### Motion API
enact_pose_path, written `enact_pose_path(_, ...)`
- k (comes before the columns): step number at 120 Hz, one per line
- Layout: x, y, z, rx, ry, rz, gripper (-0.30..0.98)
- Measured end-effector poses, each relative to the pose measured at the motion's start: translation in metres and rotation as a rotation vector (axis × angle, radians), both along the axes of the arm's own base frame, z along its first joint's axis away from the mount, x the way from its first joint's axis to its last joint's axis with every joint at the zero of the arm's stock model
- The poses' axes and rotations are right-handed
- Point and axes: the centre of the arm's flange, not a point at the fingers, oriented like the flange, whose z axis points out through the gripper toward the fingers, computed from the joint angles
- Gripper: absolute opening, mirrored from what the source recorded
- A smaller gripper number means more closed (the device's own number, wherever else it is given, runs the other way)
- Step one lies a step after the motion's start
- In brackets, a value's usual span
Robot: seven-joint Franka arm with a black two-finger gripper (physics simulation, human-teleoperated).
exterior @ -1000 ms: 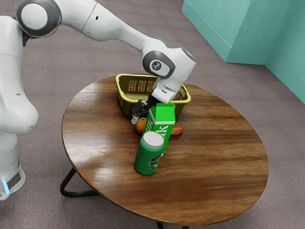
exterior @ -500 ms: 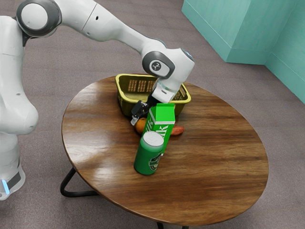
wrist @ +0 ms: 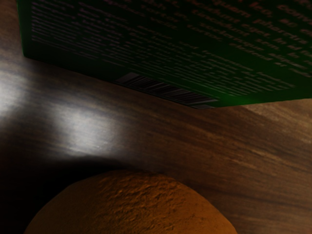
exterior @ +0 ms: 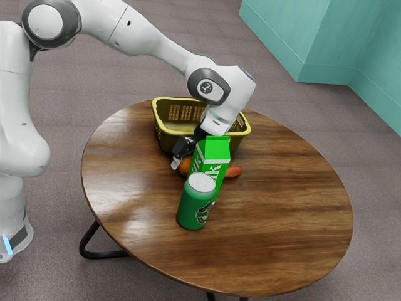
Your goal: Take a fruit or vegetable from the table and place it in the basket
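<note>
A round brown wooden table (exterior: 282,219) lies beneath the black two-finger claw (exterior: 182,149). A yellow-olive plastic basket (exterior: 164,135) stands near the claw, a green-white milk carton (exterior: 213,153) just beside it. Past the carton from the claw are a green cylindrical can (exterior: 191,207) and an elongated orange-red vegetable (exterior: 234,171). The round, rough-skinned orange (wrist: 131,209) sits right at the claw; whether that is apart or clamped, I cannot tell.

Its base standing well apart from the basket (exterior: 164,139), the white arm (exterior: 141,32) reaches over, bent at the elbow (exterior: 51,24). The wrist (exterior: 230,86) tips down near the basket, black jaws slanting low beside its wall.
</note>
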Motion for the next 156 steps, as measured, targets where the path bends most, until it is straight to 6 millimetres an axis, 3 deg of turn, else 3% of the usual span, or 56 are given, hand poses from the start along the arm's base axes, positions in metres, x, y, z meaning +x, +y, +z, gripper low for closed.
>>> enact_pose_path(25,0.000,0.000,0.000,0.004,0.001,0.002,0.94)
enact_pose_path(41,0.000,-0.003,0.001,0.008,-0.004,-0.009,0.87)
enact_pose_path(67,0.001,-0.005,0.002,0.013,-0.011,-0.016,0.61)
enact_pose_path(87,0.002,-0.004,0.007,0.017,-0.021,-0.013,0.31)
enact_pose_path(104,0.003,-0.004,0.014,0.018,-0.036,-0.015,0.31)
enact_pose_path(126,0.008,-0.003,0.072,0.005,-0.114,-0.015,0.32)
enact_pose_path(156,0.004,0.002,0.075,0.012,-0.091,-0.016,0.31)
